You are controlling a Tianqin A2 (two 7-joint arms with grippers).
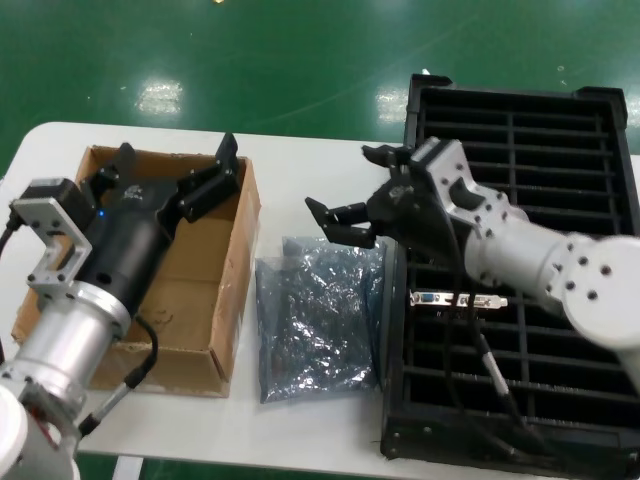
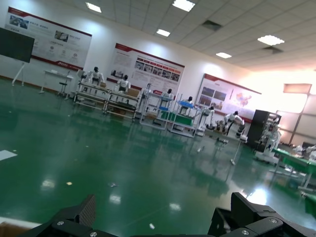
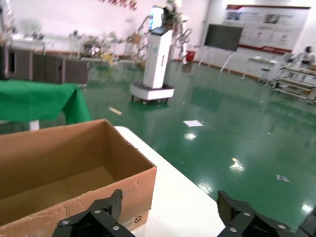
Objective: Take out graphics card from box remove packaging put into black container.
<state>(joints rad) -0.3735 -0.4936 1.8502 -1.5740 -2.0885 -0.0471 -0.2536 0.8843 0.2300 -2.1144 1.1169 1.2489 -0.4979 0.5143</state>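
Observation:
The brown cardboard box (image 1: 200, 300) lies on the white table at the left; its inside shows empty in the right wrist view (image 3: 59, 163). My left gripper (image 1: 175, 165) is open and empty, over the box's far end. Grey-blue anti-static bags (image 1: 315, 315) lie flat between the box and the black slotted container (image 1: 560, 150). One graphics card (image 1: 458, 299) stands in a container slot, its silver bracket with a blue port up. My right gripper (image 1: 352, 188) is open and empty, above the table at the container's left edge, over the bags' far end.
The white table (image 1: 300, 160) ends at a green floor beyond. The container reaches past the table's far edge. In the right wrist view the table's far edge (image 3: 182, 187) runs past the box corner.

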